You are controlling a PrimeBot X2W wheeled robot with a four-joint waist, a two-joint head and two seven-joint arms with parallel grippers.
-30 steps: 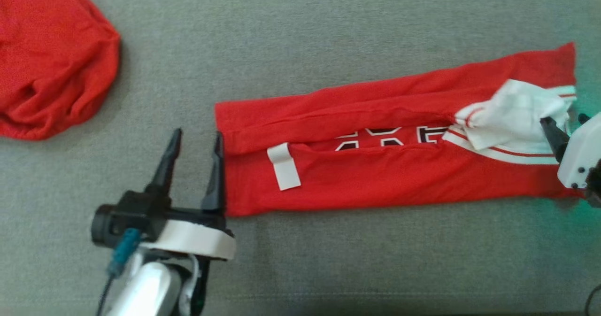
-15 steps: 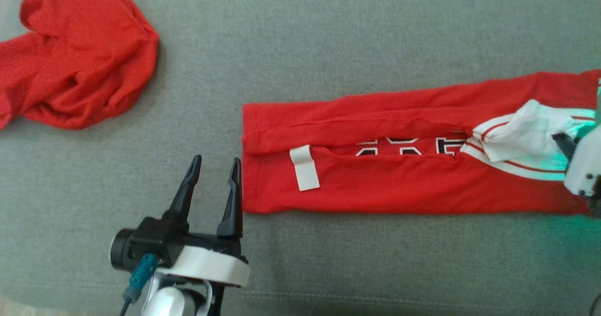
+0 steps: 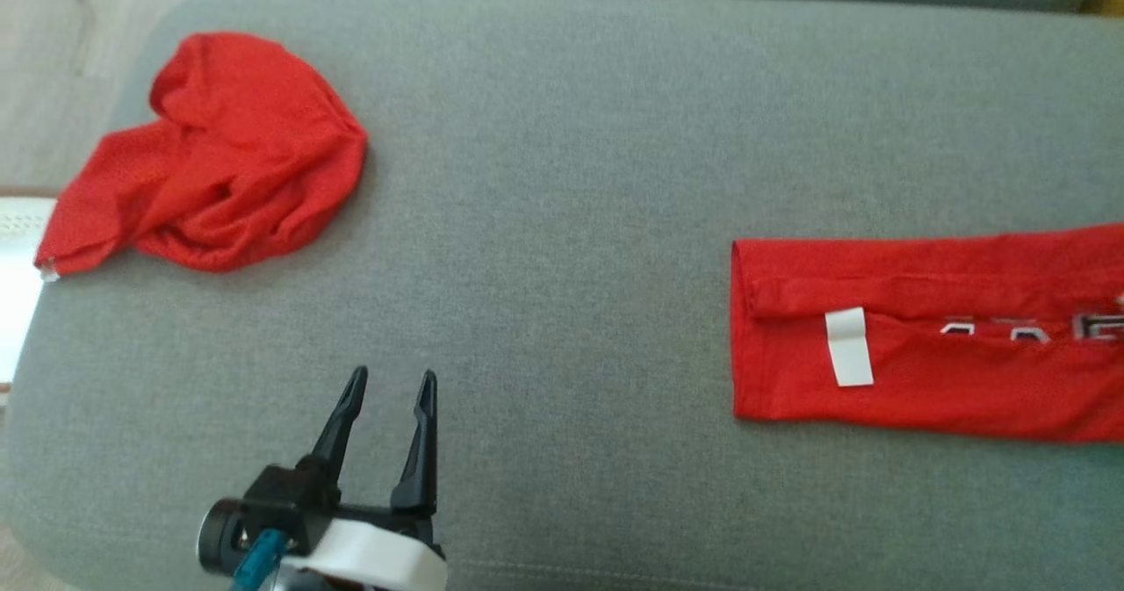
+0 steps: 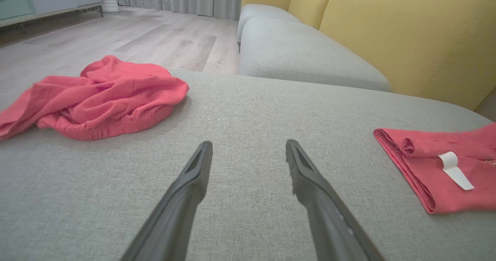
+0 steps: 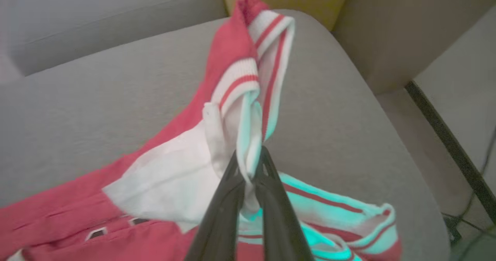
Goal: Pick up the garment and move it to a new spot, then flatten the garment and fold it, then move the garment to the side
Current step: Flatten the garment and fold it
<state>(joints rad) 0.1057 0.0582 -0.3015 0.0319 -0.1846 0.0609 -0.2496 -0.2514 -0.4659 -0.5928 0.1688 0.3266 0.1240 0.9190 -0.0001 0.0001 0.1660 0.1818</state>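
The right gripper [image 5: 250,158] has its fingers [image 5: 223,214] pinched narrow on the white striped trim [image 5: 248,78] of the folded red jersey [image 3: 922,345], which lies at the right end of the grey sofa cushion [image 3: 571,178]. Hauled by this one thin edge, the folds could drag open or the trim slip out; the left gripper [image 3: 392,376], fingers wide and empty, hovers well apart.

Two red garments: one long folded red jersey with white striped trim [image 3: 931,398], right of the left end effector [image 3: 393,374], and one crumpled red mesh garment [image 3: 228,187], ahead of it to its left. One white rectangular tag [image 3: 849,358] on the jersey. Two dark two-fingered end effectors, counting the right end effector [image 5: 250,152]. Two grey fabric sofa cushions: one [image 3: 562,178] beneath the left end effector, one [image 4: 302,55] beyond it.
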